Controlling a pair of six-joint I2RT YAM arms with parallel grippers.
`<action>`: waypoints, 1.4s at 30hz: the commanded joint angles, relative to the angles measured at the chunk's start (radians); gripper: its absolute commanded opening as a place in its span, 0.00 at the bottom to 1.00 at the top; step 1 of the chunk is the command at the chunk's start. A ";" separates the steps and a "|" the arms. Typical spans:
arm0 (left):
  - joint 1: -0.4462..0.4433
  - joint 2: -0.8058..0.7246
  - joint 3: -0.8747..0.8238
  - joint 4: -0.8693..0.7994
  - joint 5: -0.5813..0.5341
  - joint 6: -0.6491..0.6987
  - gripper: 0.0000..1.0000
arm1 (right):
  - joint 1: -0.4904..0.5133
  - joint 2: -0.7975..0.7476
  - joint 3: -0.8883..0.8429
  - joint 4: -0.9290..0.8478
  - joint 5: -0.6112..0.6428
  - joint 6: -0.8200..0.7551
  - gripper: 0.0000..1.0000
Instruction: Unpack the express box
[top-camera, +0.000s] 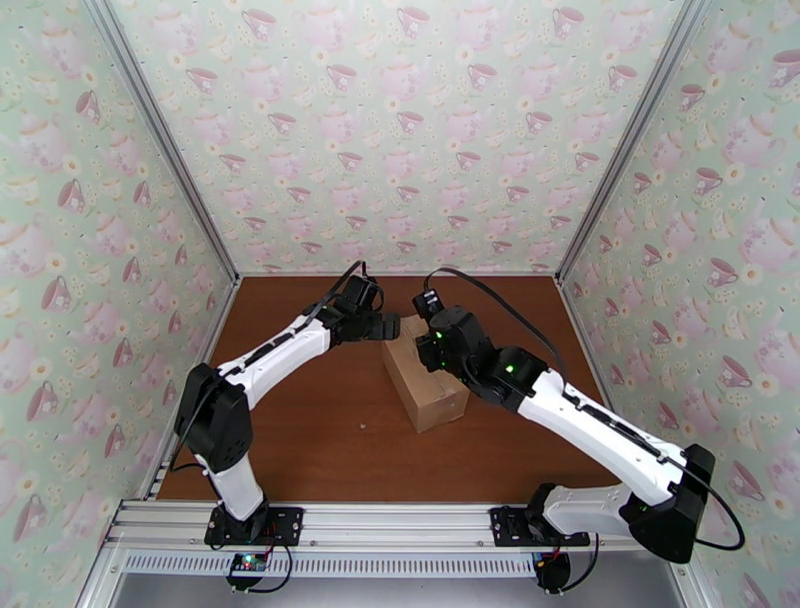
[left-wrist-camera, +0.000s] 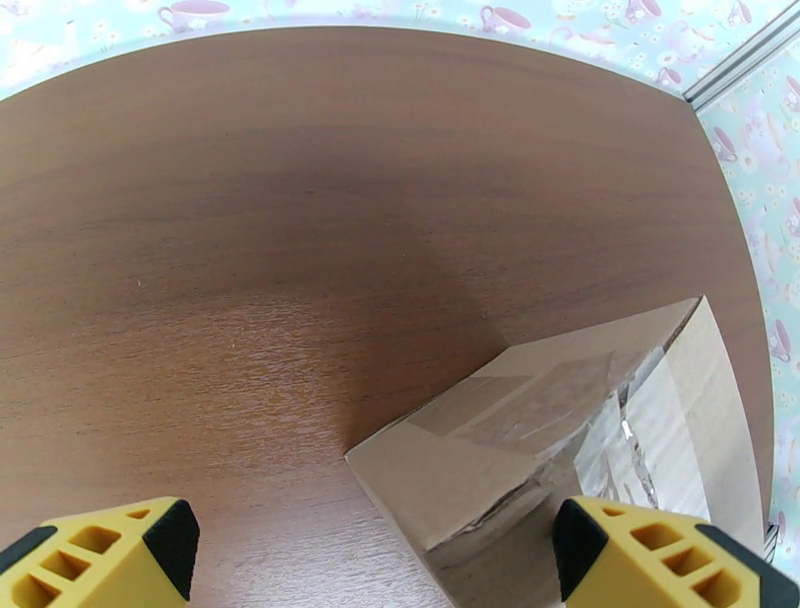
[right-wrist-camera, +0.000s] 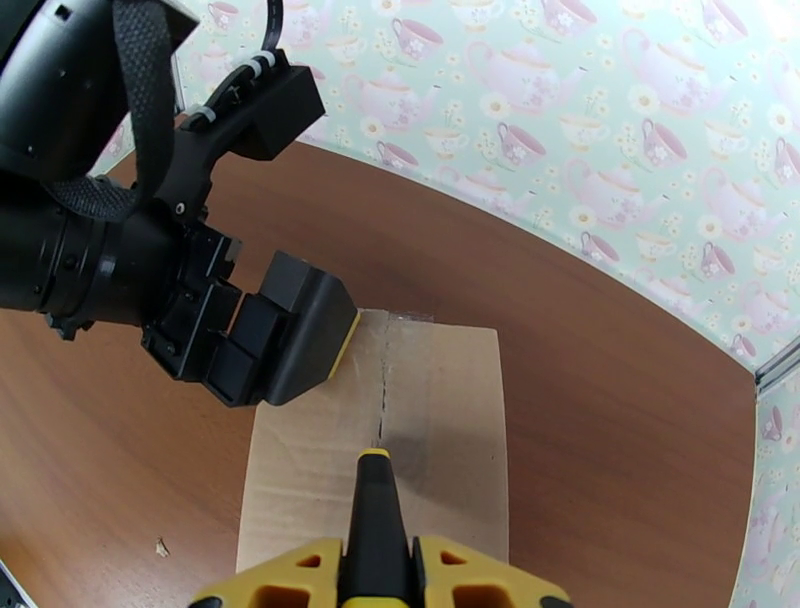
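The express box (top-camera: 428, 388) is a plain brown carton lying closed on the brown table (top-camera: 300, 440), slightly right of centre. My right gripper (right-wrist-camera: 378, 578) is above the box's near half, shut on a black stick-like tool (right-wrist-camera: 376, 505) with a yellow tip. That tip rests on the taped seam (right-wrist-camera: 385, 395) of the box (right-wrist-camera: 440, 400), where a thin dark line runs from the far edge to the tip. At the box's far end my left gripper (top-camera: 392, 327) stands open, straddling the far corner of the box (left-wrist-camera: 520, 440); its yellow pads (left-wrist-camera: 170, 545) hold nothing.
Teapot-patterned walls (top-camera: 400, 130) with aluminium posts close the table in at the back and on both sides. A small pale crumb (top-camera: 362, 428) lies on the wood left of the box. Bare table stretches to the left and in front.
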 joint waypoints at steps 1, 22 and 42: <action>-0.002 0.010 -0.009 -0.047 -0.036 0.019 1.00 | 0.005 -0.016 -0.035 0.022 0.034 -0.035 0.00; -0.001 0.002 -0.009 -0.055 -0.041 0.020 1.00 | 0.052 -0.018 -0.014 -0.013 0.135 -0.085 0.00; -0.038 -0.043 0.045 -0.041 0.009 0.033 1.00 | 0.084 0.013 -0.040 -0.027 0.120 -0.096 0.00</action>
